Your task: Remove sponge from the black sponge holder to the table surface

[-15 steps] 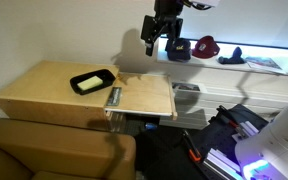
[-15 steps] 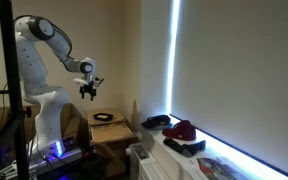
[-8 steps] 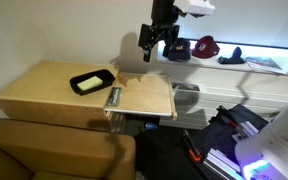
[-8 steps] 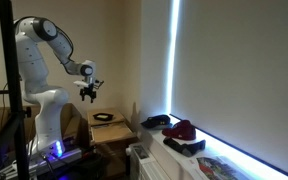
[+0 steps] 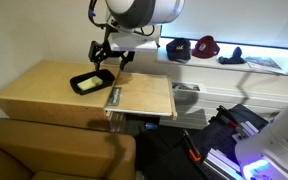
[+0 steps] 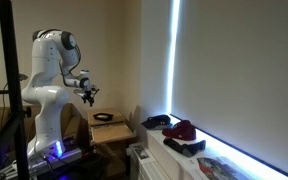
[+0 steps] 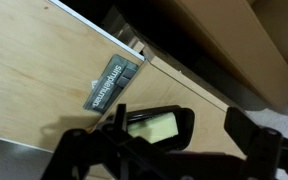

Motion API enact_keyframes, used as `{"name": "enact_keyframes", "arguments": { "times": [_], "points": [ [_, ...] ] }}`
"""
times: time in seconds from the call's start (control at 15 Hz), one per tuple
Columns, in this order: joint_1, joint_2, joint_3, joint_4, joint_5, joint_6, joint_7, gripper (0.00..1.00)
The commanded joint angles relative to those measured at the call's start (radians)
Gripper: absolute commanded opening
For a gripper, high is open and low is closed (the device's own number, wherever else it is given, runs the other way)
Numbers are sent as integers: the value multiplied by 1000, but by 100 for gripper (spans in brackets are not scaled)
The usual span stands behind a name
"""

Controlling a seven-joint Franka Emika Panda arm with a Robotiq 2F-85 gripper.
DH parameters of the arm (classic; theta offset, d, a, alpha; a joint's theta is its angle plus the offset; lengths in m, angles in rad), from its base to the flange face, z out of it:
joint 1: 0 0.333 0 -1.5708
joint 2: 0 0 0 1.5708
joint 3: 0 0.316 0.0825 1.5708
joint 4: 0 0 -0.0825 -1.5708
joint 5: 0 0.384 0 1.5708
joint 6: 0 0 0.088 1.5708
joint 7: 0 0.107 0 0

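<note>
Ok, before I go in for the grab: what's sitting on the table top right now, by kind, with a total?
sponge: 1, lying in the holder
black sponge holder: 1
grey metal strip: 1, along the seam
Total: 3

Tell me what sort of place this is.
Probably a home or office room set up for robot work: a brown couch beside a light tan wooden table, a long white window sill holding a dark red cap, and violet-lit equipment.
</note>
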Motion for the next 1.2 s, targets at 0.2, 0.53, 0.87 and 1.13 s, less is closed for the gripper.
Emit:
{"name": "enact_keyframes", "arguments": {
  "times": [0.2, 0.53, 0.87, 1.13],
  "points": [
    [-6, 51, -3, 34, 30, -35, -4, 100],
    [21, 272, -97, 229, -6, -22, 275, 100],
    [77, 431, -137, 506, 59, -128, 525, 100],
    [76, 425, -134, 490, 44, -102, 514, 100]
  ]
}}
